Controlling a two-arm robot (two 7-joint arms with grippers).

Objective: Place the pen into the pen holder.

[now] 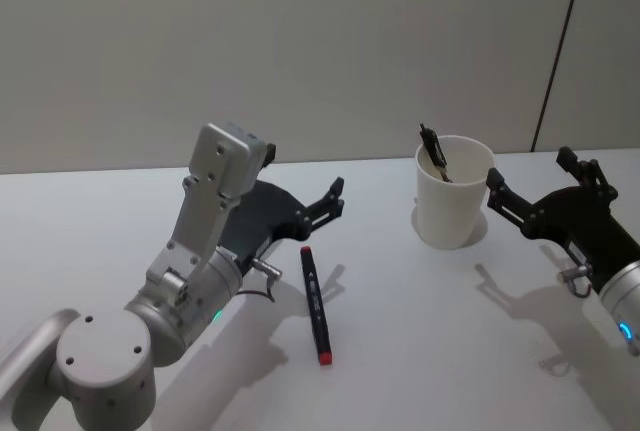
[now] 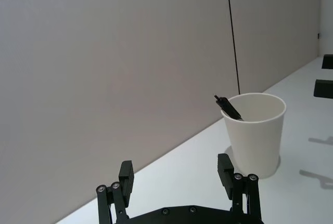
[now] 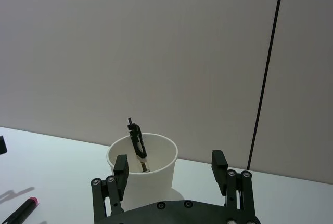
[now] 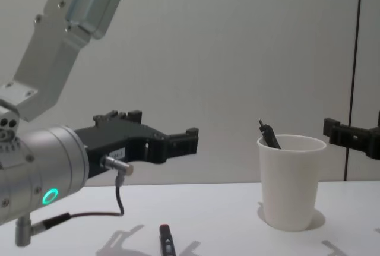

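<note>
You face a bare lab-style test bench: a plain white tabletop (image 1: 420,351) set against blank grey wall panels (image 1: 300,41) split by one dark seam (image 1: 559,51).

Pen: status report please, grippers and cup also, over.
Left gripper open, raised near pen. Right gripper open, beside cup. Pen flat on table, not held; second pen already in cup. Nothing blocking.

head view angled down, chest view low, level, all four share the pen holder (image 1: 452,206)
</note>
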